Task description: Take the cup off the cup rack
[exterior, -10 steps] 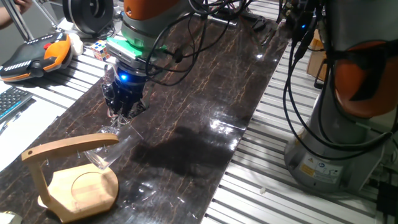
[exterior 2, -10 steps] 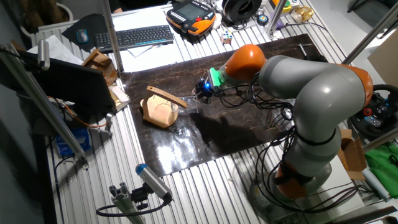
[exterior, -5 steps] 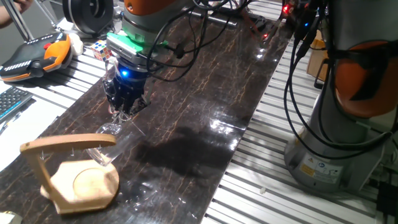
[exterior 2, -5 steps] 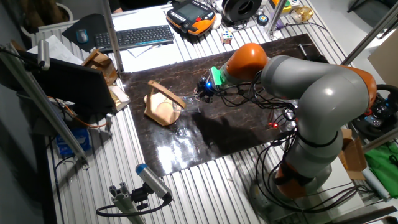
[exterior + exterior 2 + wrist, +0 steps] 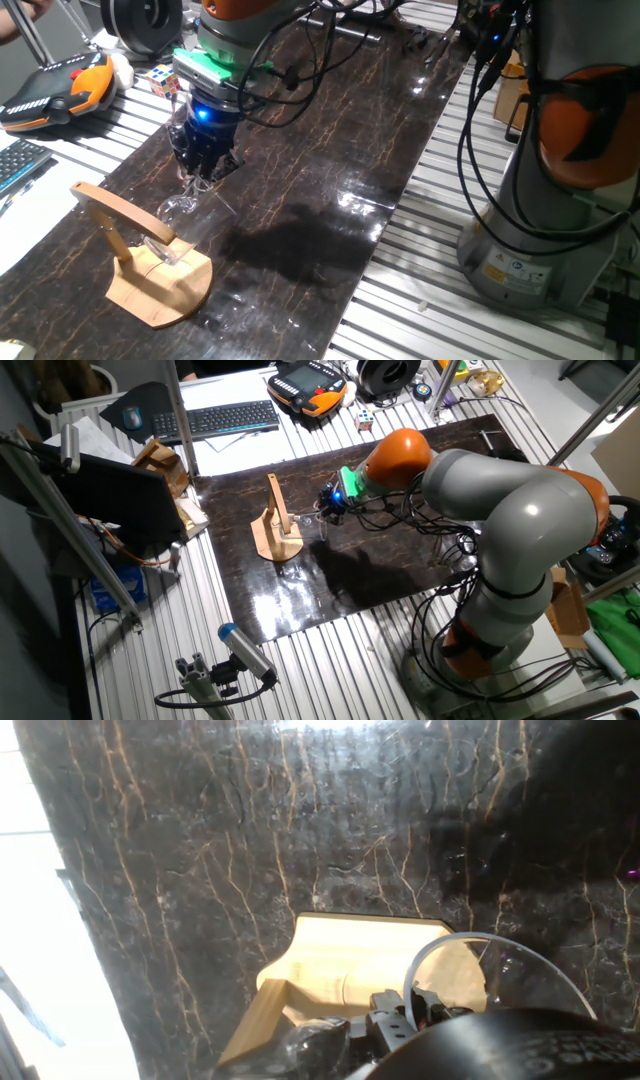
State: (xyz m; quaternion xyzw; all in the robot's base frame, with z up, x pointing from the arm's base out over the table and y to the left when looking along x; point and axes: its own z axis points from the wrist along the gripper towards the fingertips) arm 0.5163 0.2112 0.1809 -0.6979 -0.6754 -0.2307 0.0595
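Fixed views unevenly lit, sharp. Overhead glare streaks on dark marble tabletop (image 5: pixel 340 150); arm shadow right of cup rack (image 5: pixel 150 265). Hand view: left edge blown out white, foreground blurred.

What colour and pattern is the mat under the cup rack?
Black marble-look mat with thin tan veins, clearest in the hand view; the cup rack stands on it.

Count on counter (image 5: pixel 330 130): 1 cup (image 5: pixel 178 208), 1 cup rack (image 5: pixel 150 270). Off counter: 1 keyboard (image 5: pixel 215 420), 1 Rubik's cube (image 5: pixel 163 80).
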